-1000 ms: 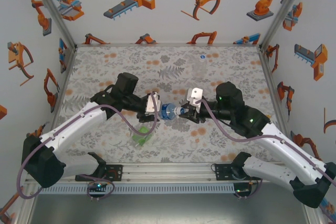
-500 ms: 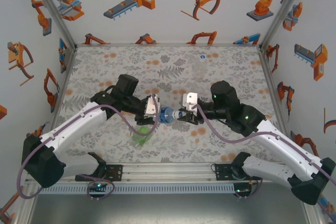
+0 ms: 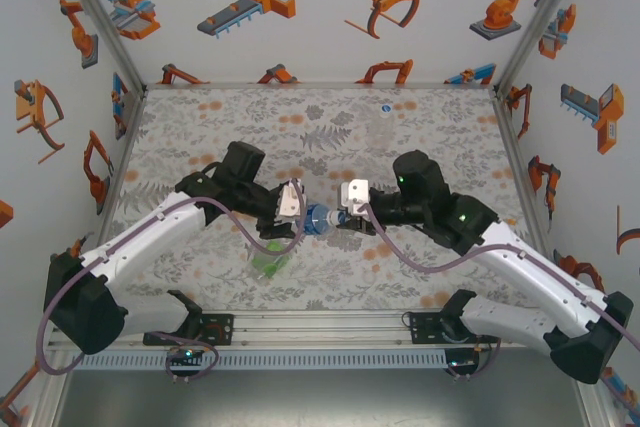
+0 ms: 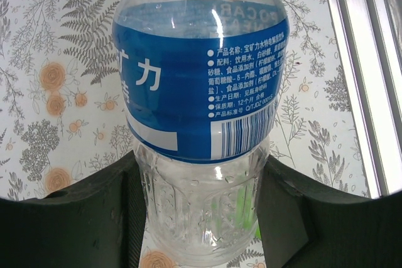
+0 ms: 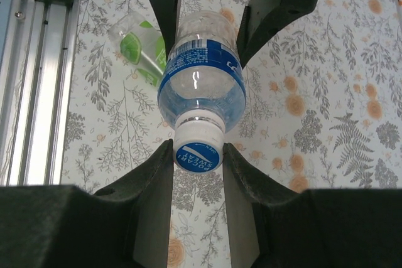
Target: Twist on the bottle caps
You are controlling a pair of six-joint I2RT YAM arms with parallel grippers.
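Note:
The blue-label bottle (image 3: 320, 217) hangs tilted, cap end up, above the table between both arms. My left gripper (image 4: 200, 180) is shut on its clear ribbed base (image 4: 201, 211), with a black finger (image 4: 94, 218) on each side. A white bottle cap with a blue top (image 5: 198, 149) sits on the bottle's neck. My right gripper (image 5: 198, 158) is shut on that cap, its pads (image 5: 154, 180) pressing both sides. In the top view my right gripper (image 3: 343, 219) meets the bottle from the right and my left gripper (image 3: 300, 213) from the left. The green-label bottle (image 3: 268, 263) lies on the table below them.
The green-label bottle (image 5: 141, 51) lies near the aluminium front rail (image 5: 38, 80). A small round whitish thing with a blue top (image 3: 385, 107) stands at the back of the floral table (image 3: 200, 137). White walls close in the left, right and back sides.
My right arm has shifted left and its wrist has turned while staying shut on the cap. The left arm and the bottle have barely moved.

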